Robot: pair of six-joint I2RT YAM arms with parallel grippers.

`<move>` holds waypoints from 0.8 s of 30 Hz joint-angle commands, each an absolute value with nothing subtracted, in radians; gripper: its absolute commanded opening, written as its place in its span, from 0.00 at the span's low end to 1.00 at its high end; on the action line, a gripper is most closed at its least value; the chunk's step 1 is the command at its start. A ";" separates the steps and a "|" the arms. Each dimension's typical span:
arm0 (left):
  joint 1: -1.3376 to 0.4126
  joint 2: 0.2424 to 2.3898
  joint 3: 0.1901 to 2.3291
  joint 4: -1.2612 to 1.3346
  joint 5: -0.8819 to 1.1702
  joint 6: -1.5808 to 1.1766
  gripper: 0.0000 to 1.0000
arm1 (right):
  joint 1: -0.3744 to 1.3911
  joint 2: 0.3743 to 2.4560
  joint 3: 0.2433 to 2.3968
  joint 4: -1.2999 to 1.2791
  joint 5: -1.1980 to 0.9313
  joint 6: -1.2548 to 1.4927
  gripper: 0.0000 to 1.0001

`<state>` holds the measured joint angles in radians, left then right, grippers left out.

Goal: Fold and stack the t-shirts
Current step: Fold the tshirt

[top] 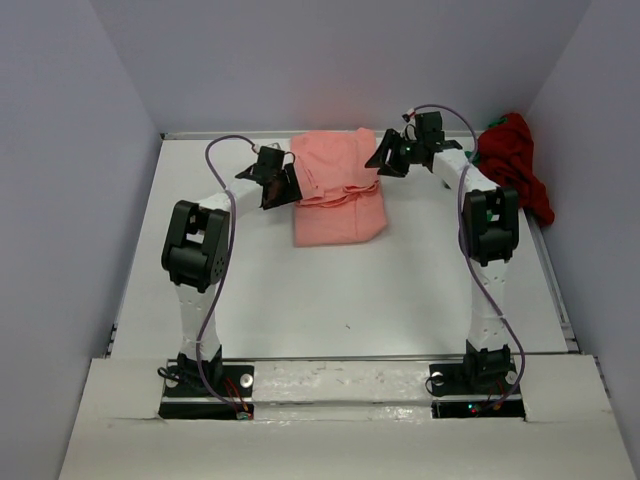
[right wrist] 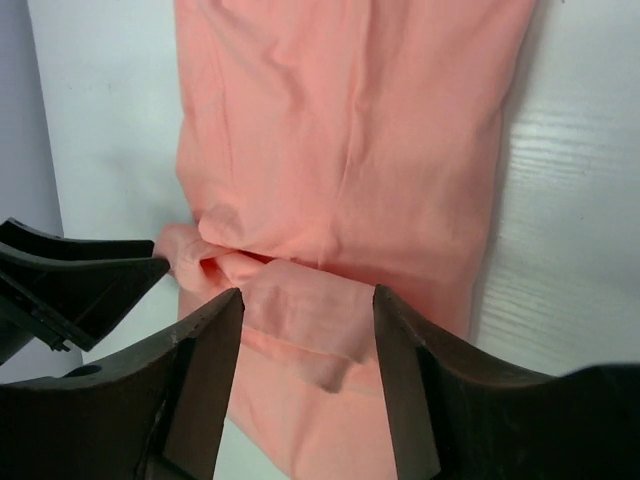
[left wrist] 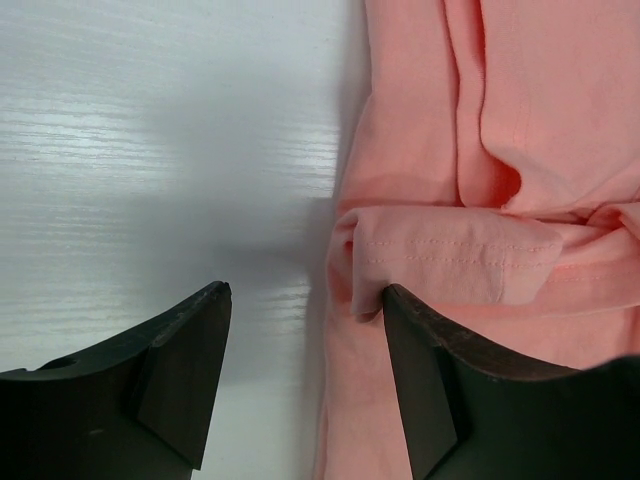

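Top external: salmon-pink t-shirt (top: 335, 190) lies folded at far centre of table (top: 350, 290); dark red t-shirt (top: 515, 160) heaped in far right corner. Left gripper (top: 288, 186) at pink shirt's left edge, right gripper (top: 385, 158) at its far right edge; both sets of fingers spread apart, gripping nothing

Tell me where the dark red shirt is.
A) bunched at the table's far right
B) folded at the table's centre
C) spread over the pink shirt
A: the dark red shirt sits crumpled at the far right of the table, apart from the salmon-pink shirt.
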<state>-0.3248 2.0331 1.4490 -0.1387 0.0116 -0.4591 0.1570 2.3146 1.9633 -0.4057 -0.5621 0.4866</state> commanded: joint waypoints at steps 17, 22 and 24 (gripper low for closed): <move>-0.328 1.804 1.330 -0.098 0.121 -0.471 0.72 | 0.129 2.097 1.642 -0.107 -0.778 0.563 0.30; -0.383 1.778 1.292 -0.074 0.139 -0.485 0.50 | 0.169 2.025 1.562 -0.110 -0.792 0.523 0.00; -0.397 1.789 1.278 -0.058 0.156 -0.491 0.00 | 0.178 2.013 1.540 -0.112 -0.792 0.526 0.00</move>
